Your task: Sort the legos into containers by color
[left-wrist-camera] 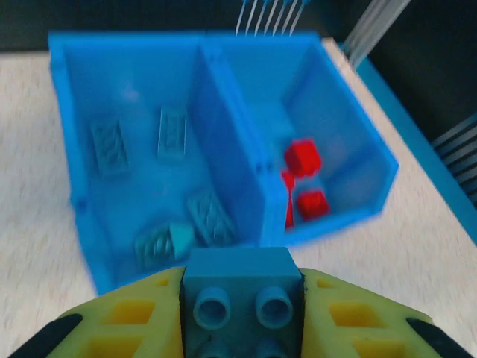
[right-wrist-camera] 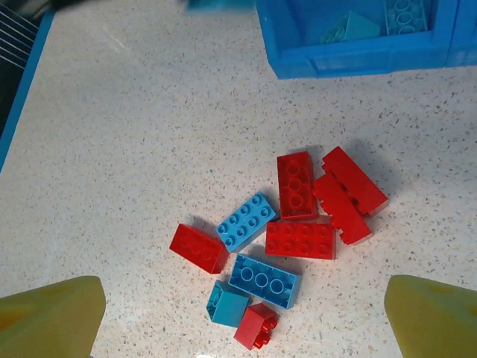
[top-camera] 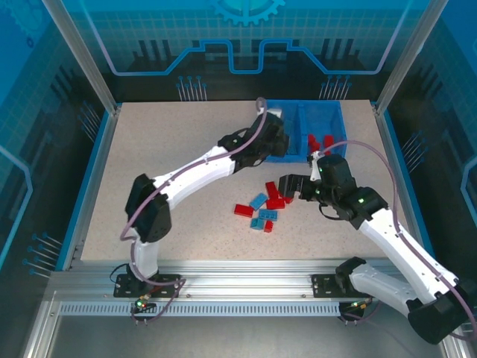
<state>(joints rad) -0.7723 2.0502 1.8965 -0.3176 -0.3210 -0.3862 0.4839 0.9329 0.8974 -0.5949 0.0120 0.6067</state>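
Note:
My left gripper (left-wrist-camera: 242, 317) is shut on a light blue lego (left-wrist-camera: 240, 287), studs facing the camera. It hovers at the near edge of the blue bin (top-camera: 337, 112). The bin's left container (left-wrist-camera: 82, 112) holds several light blue legos (left-wrist-camera: 108, 145). Its right container (left-wrist-camera: 350, 142) holds red legos (left-wrist-camera: 303, 156). My right gripper (right-wrist-camera: 242, 317) is open above a loose pile on the table: red legos (right-wrist-camera: 297, 185) and light blue legos (right-wrist-camera: 247, 221) mixed. From above, the left gripper (top-camera: 272, 138) sits by the bin and the right gripper (top-camera: 289, 186) by the pile (top-camera: 267, 207).
The speckled table (top-camera: 149, 164) has a blue raised border (top-camera: 95, 160) and metal posts (top-camera: 78, 52) at its corners. The bin stands at the back right. Both arm bases are bolted to the aluminium rail (top-camera: 238, 287) at the near edge.

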